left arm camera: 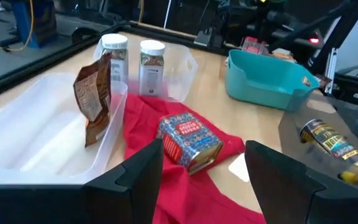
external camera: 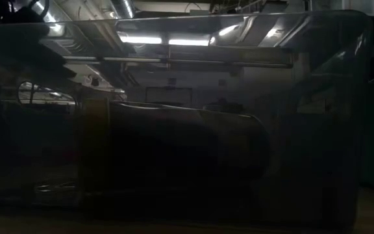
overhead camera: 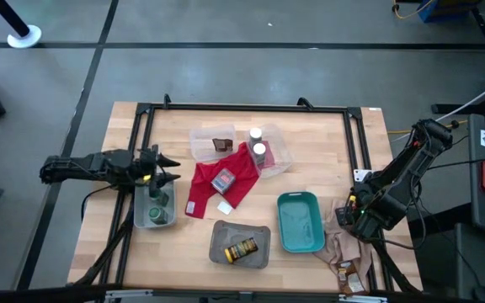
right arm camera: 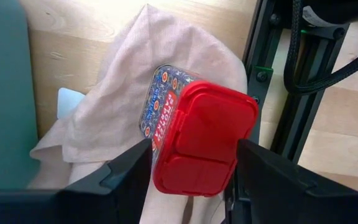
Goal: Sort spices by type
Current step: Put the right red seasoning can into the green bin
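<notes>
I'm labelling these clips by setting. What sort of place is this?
Probably a robotics lab or workshop rather than a kitchen: a wooden table edged by a black metal frame stands on a grey taped floor, with loose cables and equipment beside it.

Overhead and left wrist views share the red cloth (overhead camera: 217, 187); low view sits blocked.

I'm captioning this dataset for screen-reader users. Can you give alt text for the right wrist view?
The right gripper has its dark fingers either side of a red-lidded spice tin, which lies on a beige cloth over the wooden table, beside a black frame rail.
</notes>
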Motion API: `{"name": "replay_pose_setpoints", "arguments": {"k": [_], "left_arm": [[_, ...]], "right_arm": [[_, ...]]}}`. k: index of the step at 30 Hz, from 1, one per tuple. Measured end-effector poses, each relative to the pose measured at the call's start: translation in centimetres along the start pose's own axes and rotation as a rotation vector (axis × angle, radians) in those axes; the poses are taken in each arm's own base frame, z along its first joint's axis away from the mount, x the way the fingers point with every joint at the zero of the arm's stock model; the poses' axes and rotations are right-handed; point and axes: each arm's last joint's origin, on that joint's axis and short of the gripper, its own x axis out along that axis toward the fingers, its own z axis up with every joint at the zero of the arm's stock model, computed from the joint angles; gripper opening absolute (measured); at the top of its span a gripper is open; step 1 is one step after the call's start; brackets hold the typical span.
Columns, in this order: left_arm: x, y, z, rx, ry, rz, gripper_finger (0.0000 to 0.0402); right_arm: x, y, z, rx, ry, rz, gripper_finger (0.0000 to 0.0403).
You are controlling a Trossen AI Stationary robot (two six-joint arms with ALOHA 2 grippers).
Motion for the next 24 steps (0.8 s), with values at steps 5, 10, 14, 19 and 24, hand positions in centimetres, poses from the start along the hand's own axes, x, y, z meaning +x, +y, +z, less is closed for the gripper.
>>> {"name": "replay_pose_setpoints", "arguments": {"k": [5,10,14,19,24], "left_arm": [[0.0,0.2,-0.8,0.017,0.084,0.019,0.021],[-0.2,0.4,-1.7,0.064,0.175,0.037,0.021],[-0.2,0.5,-1.8,0.069,0.185,0.04,0.021],[-0.2,0.5,-1.8,0.07,0.188,0.041,0.021],[-0.2,0.5,-1.8,0.072,0.188,0.041,0.021]], "right_arm": [[0.0,0.0,0.0,0.0,0.001,0.001,0.0234],[0.0,0.0,0.0,0.0,0.004,0.005,0.0234],[0.0,0.2,-0.2,-0.001,0.02,0.022,0.0234],[0.0,0.3,-0.3,-0.002,0.033,0.036,0.0234],[0.0,0.3,-0.3,-0.004,0.045,0.019,0.0234]]}}
